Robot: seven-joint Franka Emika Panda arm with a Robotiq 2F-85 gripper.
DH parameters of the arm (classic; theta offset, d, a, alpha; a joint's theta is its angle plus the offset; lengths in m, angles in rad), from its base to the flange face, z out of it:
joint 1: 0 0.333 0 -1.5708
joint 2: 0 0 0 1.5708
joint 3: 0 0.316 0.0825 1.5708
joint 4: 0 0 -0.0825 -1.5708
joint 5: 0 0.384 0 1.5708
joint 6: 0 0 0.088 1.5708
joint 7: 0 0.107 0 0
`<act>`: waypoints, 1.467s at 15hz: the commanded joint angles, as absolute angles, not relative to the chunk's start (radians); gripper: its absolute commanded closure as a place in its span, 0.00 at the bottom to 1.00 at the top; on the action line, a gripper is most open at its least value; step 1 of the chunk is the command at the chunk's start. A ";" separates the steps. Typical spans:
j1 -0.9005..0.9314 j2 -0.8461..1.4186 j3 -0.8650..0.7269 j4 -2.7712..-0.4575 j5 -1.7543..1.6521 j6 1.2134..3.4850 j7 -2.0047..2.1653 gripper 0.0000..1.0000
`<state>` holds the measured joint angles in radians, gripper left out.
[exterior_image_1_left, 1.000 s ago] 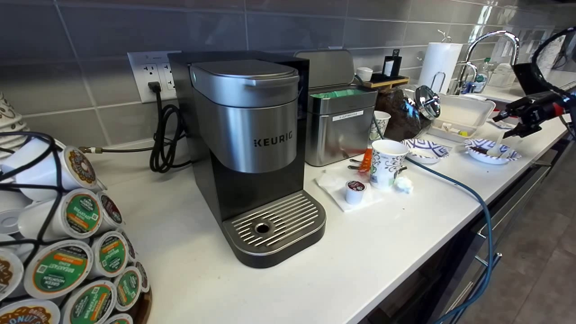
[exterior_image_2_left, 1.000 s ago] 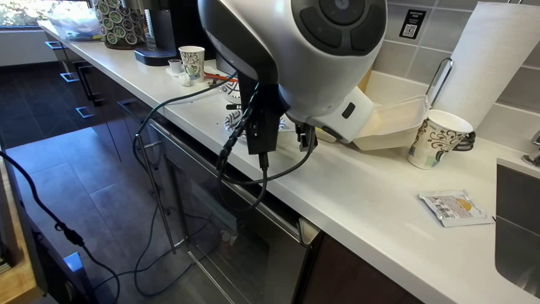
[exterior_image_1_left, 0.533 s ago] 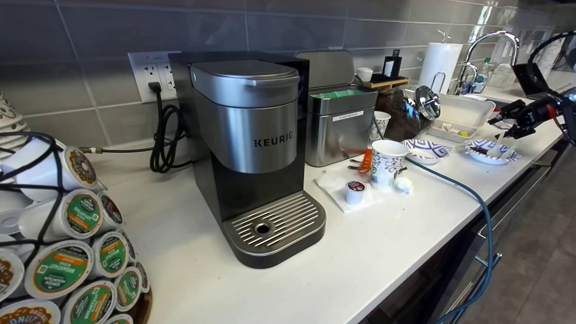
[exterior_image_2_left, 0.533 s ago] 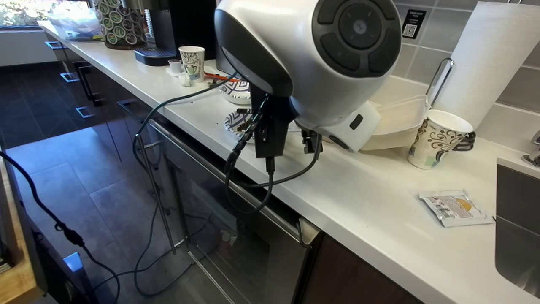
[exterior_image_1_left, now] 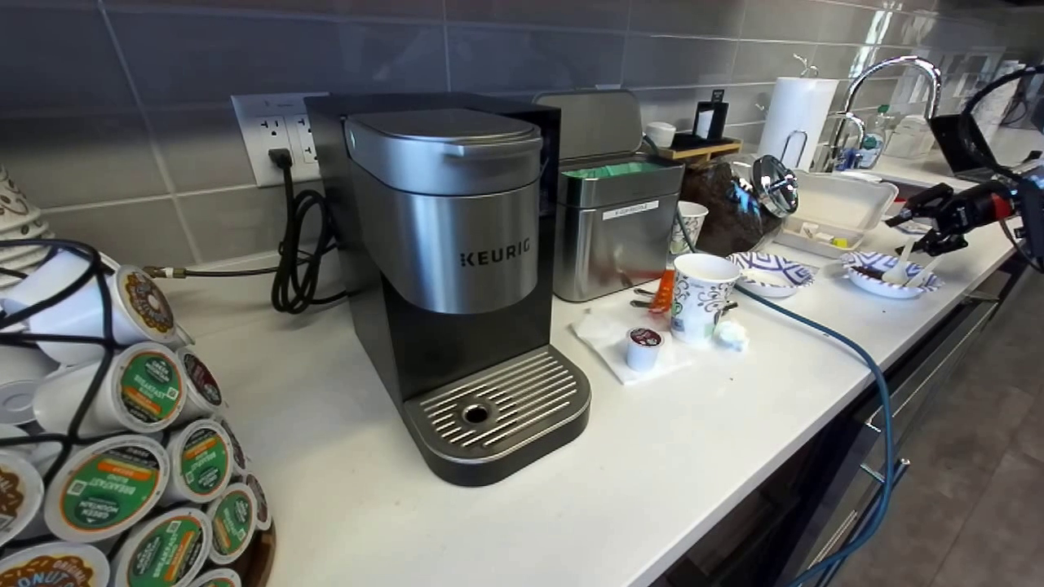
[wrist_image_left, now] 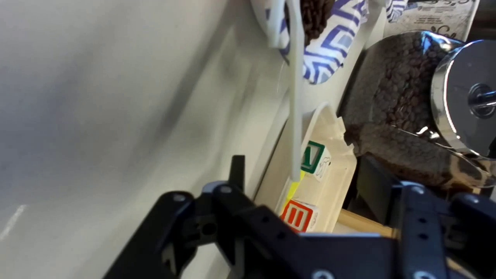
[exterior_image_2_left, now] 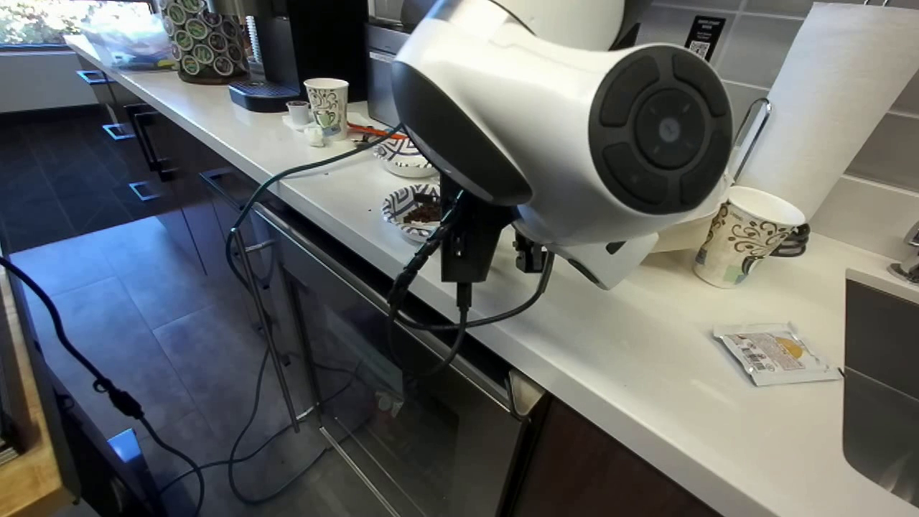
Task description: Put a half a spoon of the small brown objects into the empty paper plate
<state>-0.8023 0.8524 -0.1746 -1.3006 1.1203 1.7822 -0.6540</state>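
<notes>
A patterned paper plate [exterior_image_1_left: 889, 290] holds small brown beans [exterior_image_2_left: 422, 213]. It shows in the wrist view [wrist_image_left: 329, 48] at the top, with beans [wrist_image_left: 316, 21] in it. White plastic spoons [wrist_image_left: 296, 89] stand in it, handles sticking up; one is long, the other [wrist_image_left: 275, 23] is partly cut off. The empty patterned plate [exterior_image_1_left: 775, 277] stands beside it; it also shows in an exterior view [exterior_image_2_left: 403, 154]. My gripper [wrist_image_left: 305, 178] is open. In the wrist view the long handle's end appears between the fingers; contact cannot be told. In an exterior view the gripper [exterior_image_1_left: 904, 233] is just above the handles.
A plastic container [wrist_image_left: 343, 170] with letter blocks and a glass bean jar [wrist_image_left: 403, 81] stand behind the plates. A paper cup [exterior_image_1_left: 703, 297], a blue cable [exterior_image_1_left: 848, 342] and a coffee machine [exterior_image_1_left: 465, 269] are along the counter. A cup [exterior_image_2_left: 743, 237] and packet [exterior_image_2_left: 779, 353] lie towards the sink.
In an exterior view the arm has moved right and down, showing more of the bean plate and the other plate. The gripper has come slightly nearer the spoon handles and stays open.
</notes>
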 commanded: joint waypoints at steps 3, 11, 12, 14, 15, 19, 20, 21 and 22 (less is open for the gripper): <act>-0.865 0.926 -0.137 -1.178 1.105 1.666 -0.597 0.28; -0.888 0.963 -0.117 -1.123 1.085 1.610 -0.588 0.63; -0.889 0.967 -0.116 -1.118 1.083 1.605 -0.588 0.71; -0.888 0.977 -0.118 -1.105 1.074 1.610 -0.589 0.66; -0.889 0.982 -0.119 -1.098 1.064 1.608 -0.594 0.60; -0.898 0.997 -0.117 -1.075 1.007 1.599 -0.613 0.51; -0.888 0.994 -0.136 -1.080 1.010 1.592 -0.624 0.47; -0.892 0.995 -0.135 -1.078 1.001 1.585 -0.632 0.52; -0.894 0.991 -0.134 -1.082 0.996 1.578 -0.641 0.56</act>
